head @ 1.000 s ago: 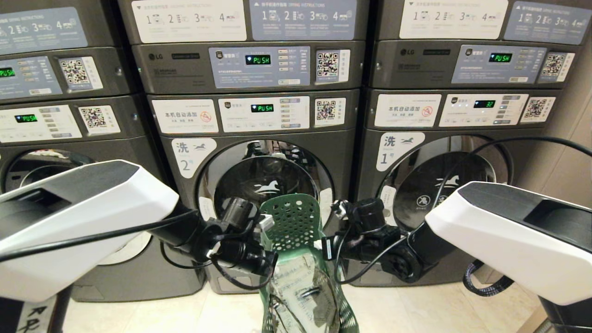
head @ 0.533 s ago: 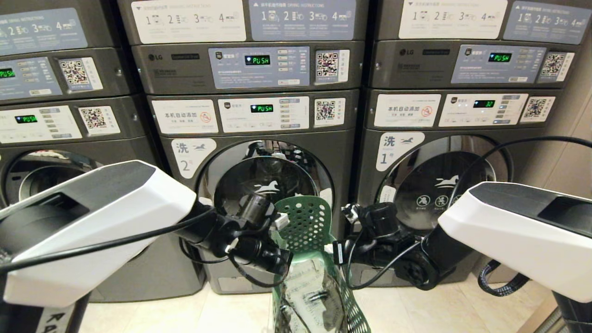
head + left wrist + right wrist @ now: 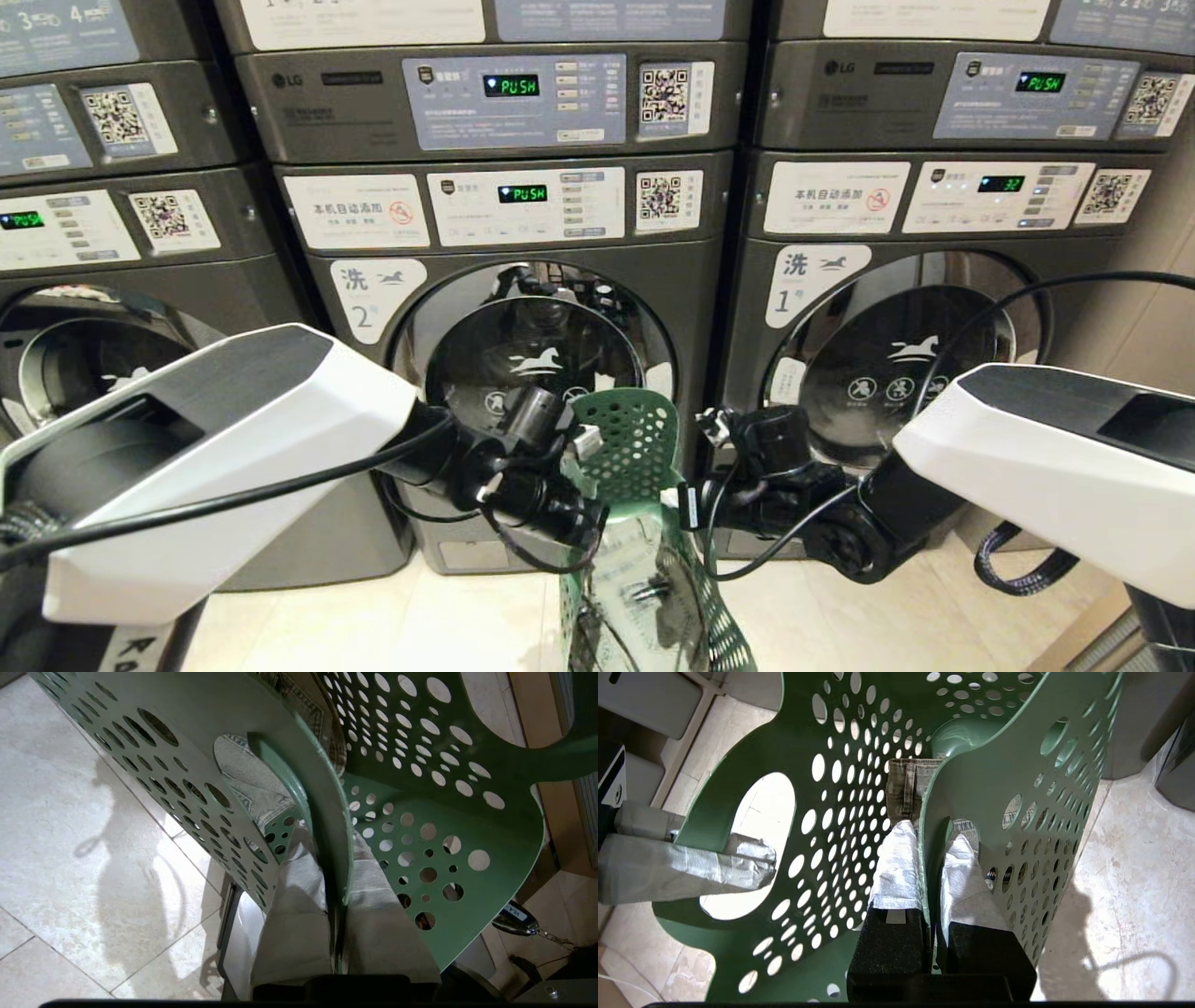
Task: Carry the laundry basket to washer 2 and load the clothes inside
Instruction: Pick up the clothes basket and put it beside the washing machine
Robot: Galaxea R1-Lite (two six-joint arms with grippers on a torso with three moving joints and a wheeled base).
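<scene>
Laundry basket (image 3: 644, 523) aloft before washer 2 (image 3: 532, 364), left gripper (image 3: 334, 868) and right gripper (image 3: 931, 858) each pinching a rim; clothes (image 3: 635, 588) inside, door shut, loading ahead.

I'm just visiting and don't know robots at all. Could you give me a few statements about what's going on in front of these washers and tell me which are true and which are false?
1. Both pincers grip the laundry basket. True: the left pincer and the right pincer each clamp a side wall.
2. The basket is empty. False: the clothes, pale denim, lie inside.
3. Washer 2 has its door open. False: it is shut.
4. The washer marked 1 stands to the right of washer 2. True.
</scene>
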